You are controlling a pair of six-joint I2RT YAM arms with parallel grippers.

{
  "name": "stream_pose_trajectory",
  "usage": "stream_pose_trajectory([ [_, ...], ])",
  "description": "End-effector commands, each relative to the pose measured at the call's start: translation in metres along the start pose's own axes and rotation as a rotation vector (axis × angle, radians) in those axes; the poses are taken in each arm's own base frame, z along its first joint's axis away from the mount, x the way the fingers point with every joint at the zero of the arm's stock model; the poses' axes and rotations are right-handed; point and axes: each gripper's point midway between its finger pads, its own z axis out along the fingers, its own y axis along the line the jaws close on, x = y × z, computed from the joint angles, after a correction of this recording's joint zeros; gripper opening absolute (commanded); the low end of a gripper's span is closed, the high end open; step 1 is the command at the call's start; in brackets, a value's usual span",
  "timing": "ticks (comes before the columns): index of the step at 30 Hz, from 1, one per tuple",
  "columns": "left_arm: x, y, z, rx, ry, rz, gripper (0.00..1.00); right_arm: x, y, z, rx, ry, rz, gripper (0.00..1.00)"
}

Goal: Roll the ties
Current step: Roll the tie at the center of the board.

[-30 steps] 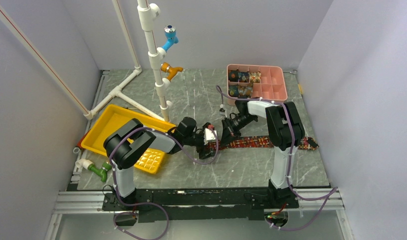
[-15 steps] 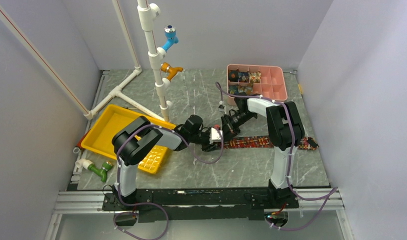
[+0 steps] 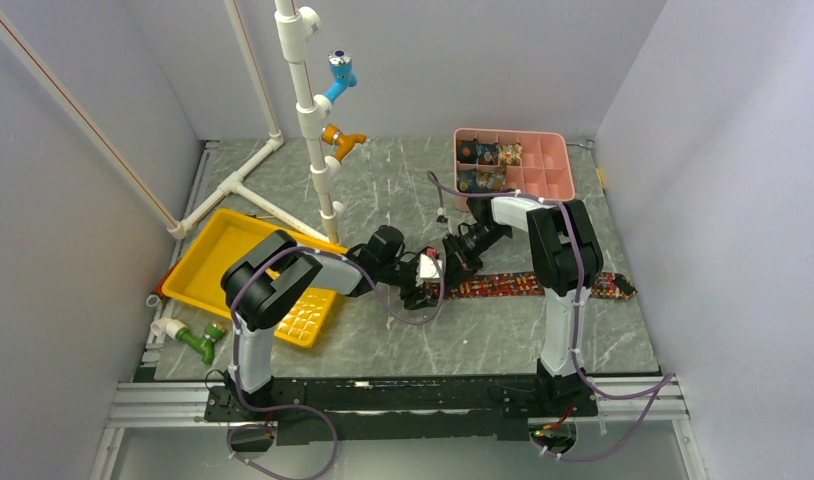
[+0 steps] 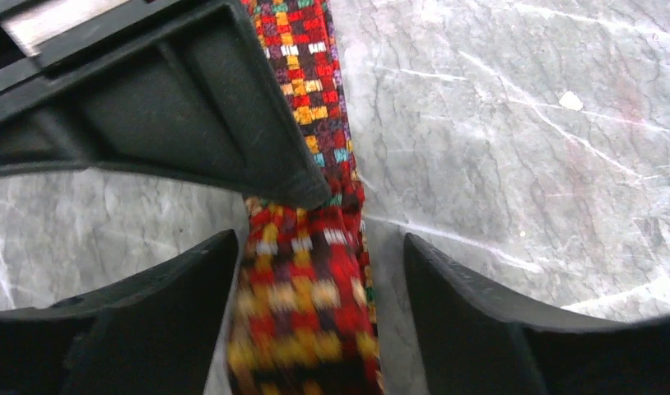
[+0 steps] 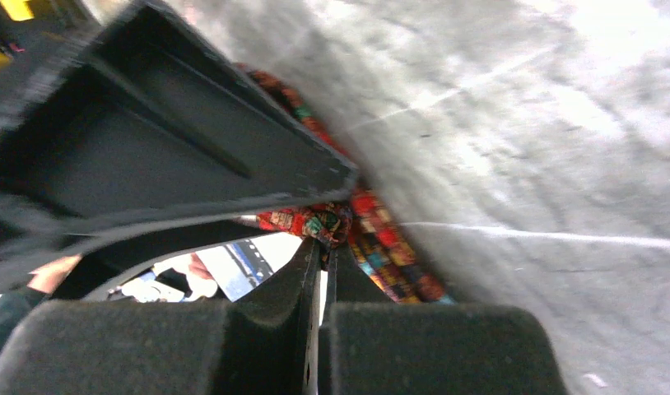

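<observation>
Your left pincer (image 4: 315, 251) is standing wide open. Its two fingers (image 4: 496, 329) are straddling the tie (image 3: 528, 286) with a gap showing on either side, so it is gripping nothing. The tie is lying as a flat strip on the tabletop (image 3: 383, 205). It is running from the spot where your two arms are meeting out to the right, passing behind the right arm in the top view. Its left end is sitting between the left fingers. There the cloth is looking bunched or folded over, though blur is making that hard to judge.

Your right pincer (image 5: 319, 255) is reaching in from the far side, its fingers sitting almost together with only a thin slit between them. Their tips are touching the folded end of the tie; I cannot tell whether any cloth is caught between them. In the left wrist view, that pincer is lying across the strip just beyond the left fingers.

At the far right, a pink tray (image 3: 561, 170) is holding several rolled ties (image 3: 488, 153) in its left compartments. A yellow tray (image 3: 218, 255) is sitting at the left, well apart from the tie.
</observation>
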Motion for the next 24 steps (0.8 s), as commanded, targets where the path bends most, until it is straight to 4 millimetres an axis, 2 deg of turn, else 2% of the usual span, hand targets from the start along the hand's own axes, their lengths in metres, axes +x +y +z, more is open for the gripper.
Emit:
stream_pose_trajectory([
  [1,0.021,-0.015,-0.02,-0.018,0.065,-0.106,0.86,-0.01,-0.032,0.003,0.107,0.001,-0.039,0.0],
  [4,0.012,-0.008,-0.031,-0.07,0.03,-0.103,0.9,-0.006,-0.042,0.008,0.148,0.015,-0.038,0.0],
  [8,0.009,-0.009,-0.043,-0.113,-0.008,-0.095,0.87,0.0,-0.051,0.012,0.177,0.036,-0.034,0.0],
  [13,0.0,-0.005,-0.039,-0.135,-0.069,-0.135,0.75,0.003,-0.055,0.013,0.198,0.037,-0.041,0.0],
  [19,-0.038,0.009,-0.035,-0.161,-0.172,-0.136,0.59,0.003,-0.055,0.014,0.208,0.043,-0.048,0.0],
  [21,-0.05,0.01,-0.033,-0.152,-0.193,-0.128,0.55,0.003,-0.054,0.015,0.205,0.043,-0.051,0.0],
  [24,-0.061,0.005,-0.025,-0.119,-0.205,-0.103,0.42,0.003,-0.053,0.014,0.199,0.041,-0.055,0.0],
])
